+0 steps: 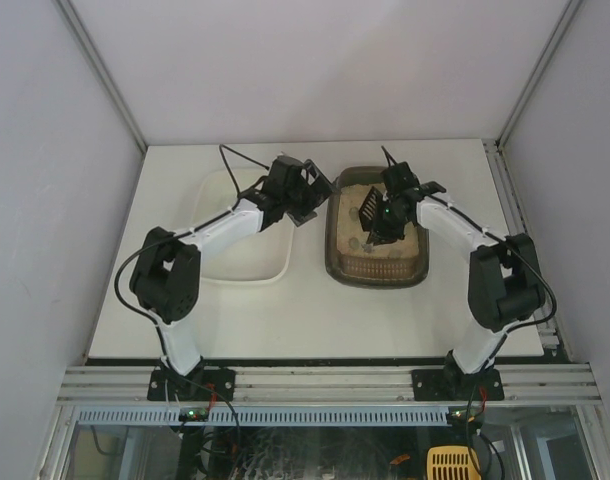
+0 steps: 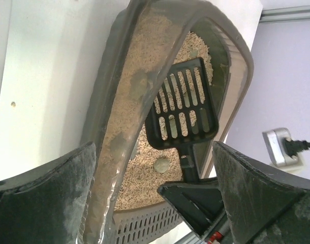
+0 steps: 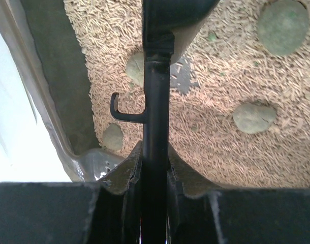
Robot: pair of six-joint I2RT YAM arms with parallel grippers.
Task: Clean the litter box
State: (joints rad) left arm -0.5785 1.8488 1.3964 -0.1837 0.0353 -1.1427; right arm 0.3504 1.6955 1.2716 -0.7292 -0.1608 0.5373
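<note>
Closest to the right wrist lens, the right end effector (image 3: pixel 155 157) is clamped tight on the black handle of the litter scoop (image 3: pixel 156 91), with its two fingers (image 3: pixel 125 175) pressed against the handle's sides. Closest to the left wrist lens, the left end effector (image 2: pixel 152 203) is spread wide with nothing between its dusty fingers (image 2: pixel 43 198). It hangs at the far left corner of the litter box (image 2: pixel 108 76), whose left rim runs up between the fingers in that view; I cannot tell whether they touch it. The white worktop (image 1: pixel 315 320) carries two trays side by side, near each other but apart. A plain white tray (image 1: pixel 247 268) lies under the left arm, and the dark brown-grey litter box is to its right, filled with beige pellet litter (image 3: pixel 221 142). The scoop's slotted blade is over the litter in the far half of the box, and litter shows through the slots. Round grey-green clumps (image 3: pixel 282 25) lie scattered on the litter, several near the handle. A small hook (image 3: pixel 117 109) juts from the handle's side
</note>
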